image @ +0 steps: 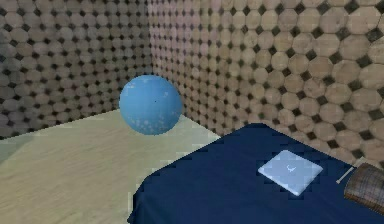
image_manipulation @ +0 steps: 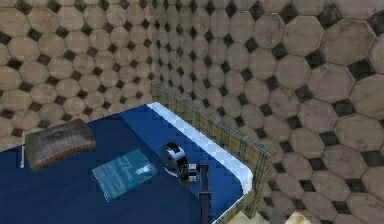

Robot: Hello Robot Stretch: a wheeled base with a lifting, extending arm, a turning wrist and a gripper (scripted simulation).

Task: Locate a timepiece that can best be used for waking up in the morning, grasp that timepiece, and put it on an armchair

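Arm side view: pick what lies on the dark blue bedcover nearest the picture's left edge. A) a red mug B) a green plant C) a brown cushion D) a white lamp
C: a brown cushion lies on the bedcover at the left, with a flat light-blue item to its right.

1 small round timepiece (image_manipulation: 174,154) on the bed (image_manipulation: 130,125), seen in my arm side view.

I make it out as a round body with a silvery rim and a darker middle. It rests on the dark blue cover, near the side of the bed edged by a pale strip, just right of a flat pale blue sheet (image_manipulation: 125,170) lying on the same cover. My tool (image_manipulation: 187,168) is right at its lower right; I cannot tell whether they touch or whether the tool holds it.
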